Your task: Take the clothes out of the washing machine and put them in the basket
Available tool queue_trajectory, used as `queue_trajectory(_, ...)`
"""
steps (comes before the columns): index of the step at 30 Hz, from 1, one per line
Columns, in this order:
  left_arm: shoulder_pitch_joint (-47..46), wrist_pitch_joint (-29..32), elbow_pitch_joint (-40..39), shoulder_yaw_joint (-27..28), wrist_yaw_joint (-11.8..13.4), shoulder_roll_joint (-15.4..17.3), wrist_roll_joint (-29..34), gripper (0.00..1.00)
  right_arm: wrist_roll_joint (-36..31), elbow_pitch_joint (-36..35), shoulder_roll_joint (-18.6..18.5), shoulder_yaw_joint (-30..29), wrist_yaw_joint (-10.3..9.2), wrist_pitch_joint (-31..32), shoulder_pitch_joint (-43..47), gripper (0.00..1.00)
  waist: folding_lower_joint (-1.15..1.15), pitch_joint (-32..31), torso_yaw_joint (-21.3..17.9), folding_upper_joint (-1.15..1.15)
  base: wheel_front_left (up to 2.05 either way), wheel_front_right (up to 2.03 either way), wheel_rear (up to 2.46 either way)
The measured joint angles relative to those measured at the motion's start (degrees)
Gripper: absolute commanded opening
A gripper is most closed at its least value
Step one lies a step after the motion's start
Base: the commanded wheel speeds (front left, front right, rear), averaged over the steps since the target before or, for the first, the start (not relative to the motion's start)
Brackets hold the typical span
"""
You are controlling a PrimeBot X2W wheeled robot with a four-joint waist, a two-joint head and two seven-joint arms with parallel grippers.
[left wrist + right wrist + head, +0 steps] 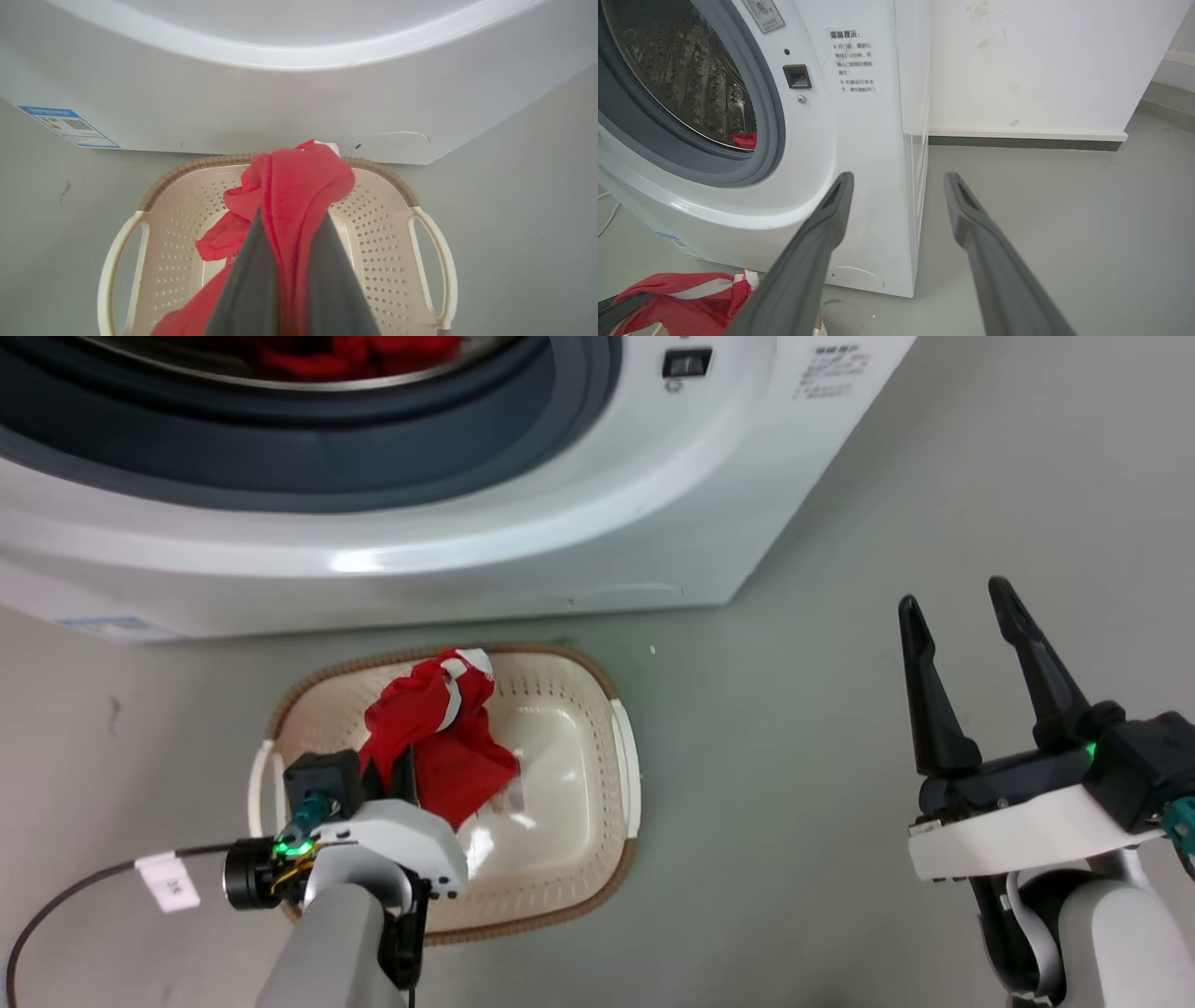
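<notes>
The left pincer (400, 773) is clamped on a red garment (439, 728) with white stripes; in the left wrist view its two dark fingers (247, 280) press the cloth (299, 177) between them, and folds spill over both sides. The garment hangs from the pincer over the basket (569, 887), its lower end down inside near the label on the basket floor; whether it touches the floor I cannot tell. The basket (373, 224) stands on the grey floor (794, 756) just in front of the washing machine (467, 560), its brown rim close to the white front panel (280, 102)

The right pincer (954, 595) hangs open and empty, well off to the right of the basket, above bare floor. Seen from its own wrist, the spread pincer (899, 176) points toward the machine's right front corner (859, 140)

More red clothes (355, 355) lie low in the steel drum (691, 79), behind the grey door ring (373, 457), and a small red patch (743, 139) shows at the drum's lower lip
</notes>
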Motion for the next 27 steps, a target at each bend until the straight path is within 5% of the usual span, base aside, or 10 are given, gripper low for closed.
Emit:
queue_trajectory(14,-11.57,-0.08,19.80,0.04,-0.43,-0.37,0.66,0.00,0.45,0.26,0.00,2.27,0.00,-2.30,-5.55,1.00,0.00,14.42,-3.36,0.00,0.00,0.00,0.00)
queue_trajectory(26,-17.13,-0.08,29.64,0.53,-0.47,-0.04,0.73,0.00,0.78,1.86,0.00,2.60,0.00,-3.28,-6.70,1.00,0.00,19.10,-5.46,0.00,0.00,0.00,0.00)
queue_trajectory(27,-17.30,-0.08,29.78,0.57,-0.30,-0.01,0.73,0.47,0.78,1.98,0.01,2.58,0.00,-3.28,-6.73,1.00,0.00,18.99,-5.43,0.00,0.00,0.00,0.00)
